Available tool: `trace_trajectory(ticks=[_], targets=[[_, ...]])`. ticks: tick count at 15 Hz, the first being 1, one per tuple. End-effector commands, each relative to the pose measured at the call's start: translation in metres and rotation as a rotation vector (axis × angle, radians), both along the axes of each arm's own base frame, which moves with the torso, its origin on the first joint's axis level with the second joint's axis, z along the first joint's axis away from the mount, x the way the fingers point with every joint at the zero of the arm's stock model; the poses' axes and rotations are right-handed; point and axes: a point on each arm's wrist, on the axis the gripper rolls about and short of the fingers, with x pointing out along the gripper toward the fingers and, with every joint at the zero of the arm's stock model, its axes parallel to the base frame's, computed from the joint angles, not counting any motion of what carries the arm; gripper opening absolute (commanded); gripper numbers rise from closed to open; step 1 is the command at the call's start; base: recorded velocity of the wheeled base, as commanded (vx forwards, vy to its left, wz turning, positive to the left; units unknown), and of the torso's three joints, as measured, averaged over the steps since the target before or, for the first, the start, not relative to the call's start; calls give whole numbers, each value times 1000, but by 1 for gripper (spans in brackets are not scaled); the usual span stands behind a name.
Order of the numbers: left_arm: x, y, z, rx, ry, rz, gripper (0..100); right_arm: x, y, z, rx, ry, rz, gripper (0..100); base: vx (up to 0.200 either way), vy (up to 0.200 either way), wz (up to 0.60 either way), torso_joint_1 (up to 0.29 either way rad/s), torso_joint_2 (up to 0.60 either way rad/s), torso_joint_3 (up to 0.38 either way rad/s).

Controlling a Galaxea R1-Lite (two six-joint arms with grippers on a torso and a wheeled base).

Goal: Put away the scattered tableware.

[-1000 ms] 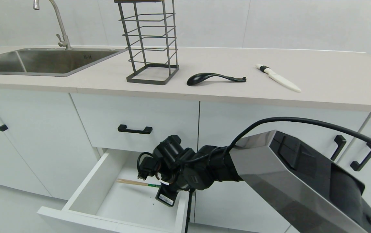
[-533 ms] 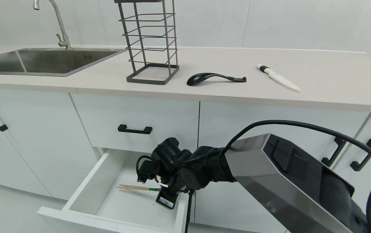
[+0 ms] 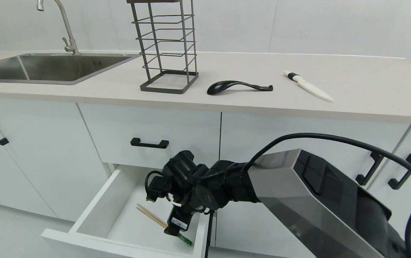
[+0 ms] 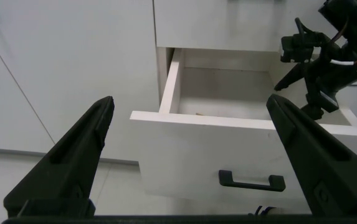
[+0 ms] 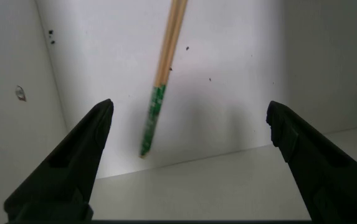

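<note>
While the right claw (image 3: 175,229) hangs inside the open drawer (image 3: 96,206), its fingers stand spread wide and grip nothing.

Item: chopsticks (image 5: 159,81), one pair, flat on the drawer floor directly beneath that claw, apart from both fingers.

Items outstanding: black spoon (image 3: 227,86) and white knife (image 3: 309,87), on the desk (image 3: 352,71), well above and beyond the claw.

Left claw (image 4: 190,106): spread, empty, facing the drawer front.

Handling note: probably the release stage. Lift straight up with fingers apart, clear of the drawer wall, so the sticks are not dragged.
</note>
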Motion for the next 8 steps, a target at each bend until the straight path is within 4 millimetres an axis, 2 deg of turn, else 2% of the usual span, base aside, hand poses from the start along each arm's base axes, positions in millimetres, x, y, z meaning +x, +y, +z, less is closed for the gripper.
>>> trace_trajectory(ticks=[1, 2, 3, 8], targets=[[0, 0, 0, 0, 2, 0, 100, -6, 0, 31, 38, -30, 5, 100, 0, 0, 0, 0, 0, 0], [0, 0, 0, 0, 2, 0, 100, -10, 0, 52, 72, -54, 10, 100, 0, 0, 0, 0, 0, 0], [0, 0, 0, 0, 2, 0, 100, -15, 1, 63, 89, -67, 17, 100, 0, 0, 0, 0, 0, 0], [0, 0, 0, 0, 2, 0, 100, -28, -5, 101, 122, -93, 26, 100, 0, 0, 0, 0, 0, 0]])
